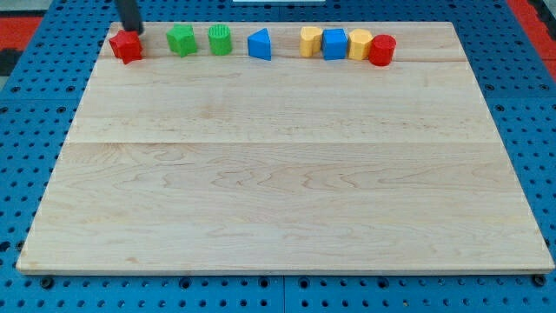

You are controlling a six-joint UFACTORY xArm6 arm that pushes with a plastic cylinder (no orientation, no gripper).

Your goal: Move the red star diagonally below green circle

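The red star (126, 46) lies at the view's top left of the wooden board (278, 174). My tip (133, 30) is right at the star's upper edge, touching or nearly touching it. The green circle (220, 40) stands further right in the top row, with a green star-like block (182, 40) between it and the red star. The rod rises out of the view's top.
Along the top row to the right are a blue triangle (259, 44), a yellow block (311, 42), a blue cube (334, 43), a second yellow block (359, 43) and a red cylinder (381, 49). A blue pegboard (35, 130) surrounds the board.
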